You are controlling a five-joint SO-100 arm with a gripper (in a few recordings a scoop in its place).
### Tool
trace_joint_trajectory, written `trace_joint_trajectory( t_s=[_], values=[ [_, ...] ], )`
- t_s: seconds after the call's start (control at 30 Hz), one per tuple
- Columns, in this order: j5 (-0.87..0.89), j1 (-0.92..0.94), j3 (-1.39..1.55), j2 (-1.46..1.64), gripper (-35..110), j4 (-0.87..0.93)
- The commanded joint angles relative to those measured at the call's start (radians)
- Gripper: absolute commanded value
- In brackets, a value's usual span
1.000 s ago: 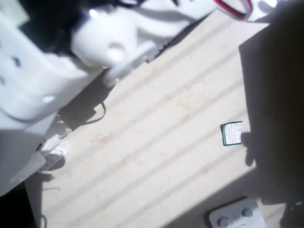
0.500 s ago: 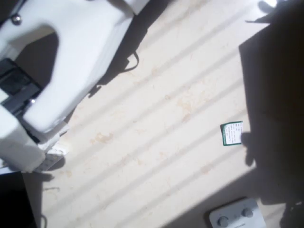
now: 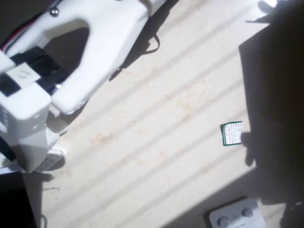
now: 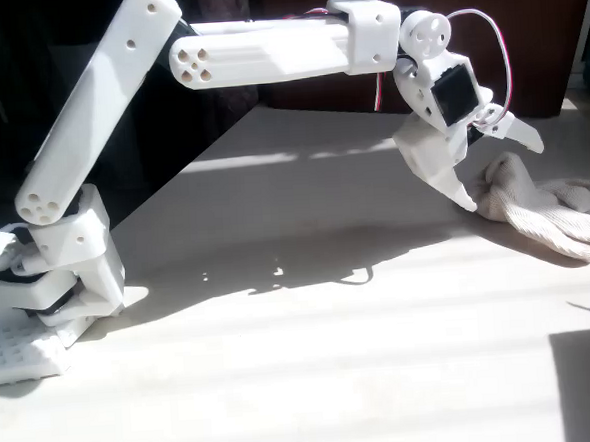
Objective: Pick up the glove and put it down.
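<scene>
Overhead view: white arm [image 3: 80,52] fills the upper left, seen close and out of focus, black servo block in its fork. Pale worktop [image 3: 156,156] striped with sunlight and shadow bands. Small green-and-white card [image 3: 232,133] lies flat right of centre, just at the edge of a big dark shadow on the right. White flat device with round buttons [image 3: 236,215] sits at the bottom edge, well apart from the card.

Fixed view: arm base at left, upper link rising, forearm running horizontal to the right, wrist bent down. Gripper [image 4: 492,164] hangs over the right part of the worktop, fingers [image 4: 451,183] spread wide, the glove's near end between their tips. One finger points down, its tip low by the worktop and just beside the glove [image 4: 540,209]; the other sticks out to the right above the glove's cuff end. Can't tell if the lower tip touches the fabric. Glove lies bunched up on the worktop at the right edge, cream knit, stubby fingers pointing right, in sun.
</scene>
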Motion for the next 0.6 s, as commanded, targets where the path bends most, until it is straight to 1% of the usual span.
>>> trace_joint_trajectory(
  t_s=[0.0,0.23,0.57],
  values=[
    [0.029,-0.021,-0.043,-0.003,36,-0.028],
    [0.029,-0.034,-0.049,-0.043,36,-0.029],
    [0.017,-0.028,-0.195,-0.144,36,-0.029]
  ],
)
